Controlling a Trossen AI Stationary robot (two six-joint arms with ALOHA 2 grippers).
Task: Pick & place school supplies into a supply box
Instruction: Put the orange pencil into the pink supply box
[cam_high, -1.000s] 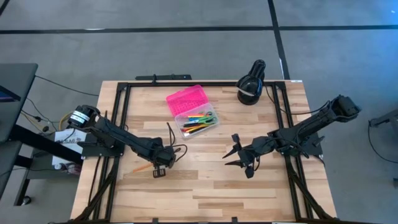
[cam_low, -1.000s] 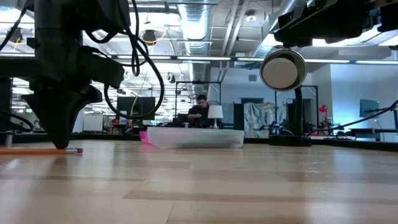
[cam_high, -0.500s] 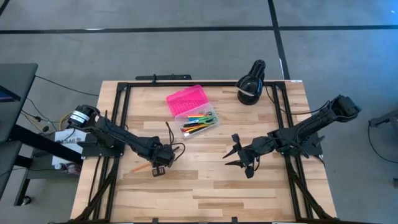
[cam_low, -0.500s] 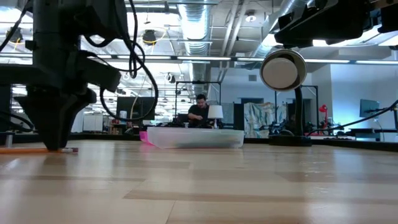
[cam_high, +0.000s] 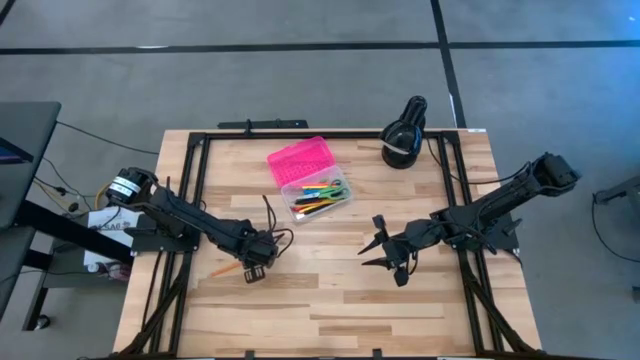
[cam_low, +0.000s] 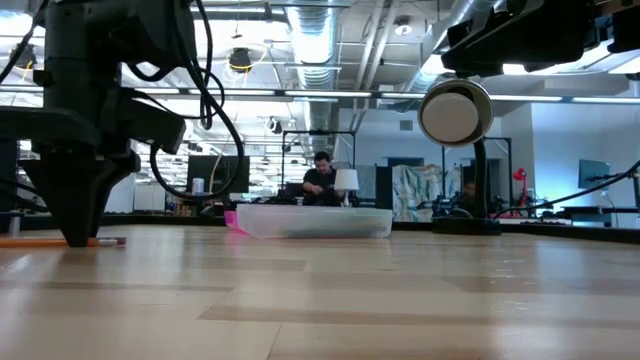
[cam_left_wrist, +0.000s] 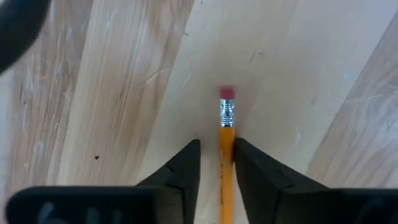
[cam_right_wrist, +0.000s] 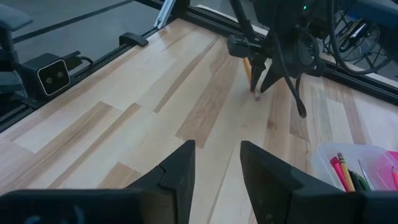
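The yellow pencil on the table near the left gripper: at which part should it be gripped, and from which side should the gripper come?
Grip the pencil on its yellow shaft, just behind the metal ferrule, coming straight down from above. It lies flat on the bare table, so only its two long sides are free for the fingers. The left gripper already straddles it there, jaws either side.

Seen straight down over the whole table (cam_high: 330, 300) from above, level across its top into the room, close down onto a pencil (cam_left_wrist: 226, 162) from the left wrist, and obliquely from the right wrist, the latter three sharing that pencil.
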